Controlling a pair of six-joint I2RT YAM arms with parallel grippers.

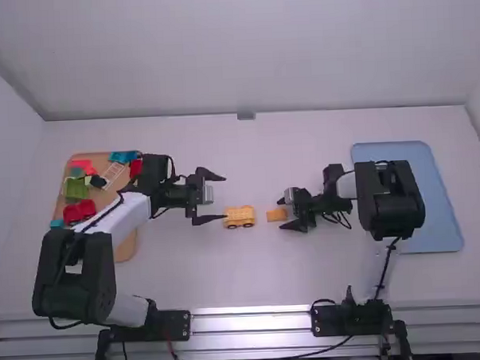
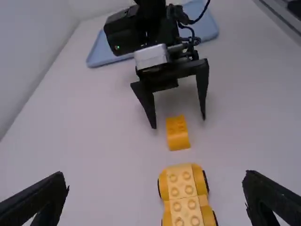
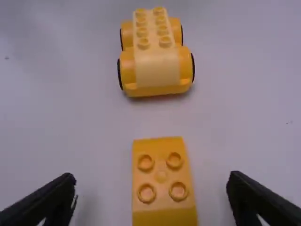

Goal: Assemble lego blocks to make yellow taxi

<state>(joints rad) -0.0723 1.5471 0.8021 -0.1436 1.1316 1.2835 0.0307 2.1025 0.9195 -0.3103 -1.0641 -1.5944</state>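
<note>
Two yellow toy pieces lie on the white worktop, a small gap between them: one wheeled car base and one block. The base sits toward the left arm, the block toward the right arm. In the right wrist view, the base shows eight studs in two rows of four and four dark wheel rims, two to a side; the block shows four studs, two by two.

Each of the two arms has one end effector near these pieces. The left end effector has its two fingers spread wide, held well above the height of the base. The right end effector has its two fingers apart as well, one to either side of the block, with nothing clamped.

Two trays flank the scene. The one tan tray at the left holds one white ladder-like piece, one red wheeled piece and other coloured pieces, too crowded to count surely. One blue tray lies at the right, partly under the right arm.
</note>
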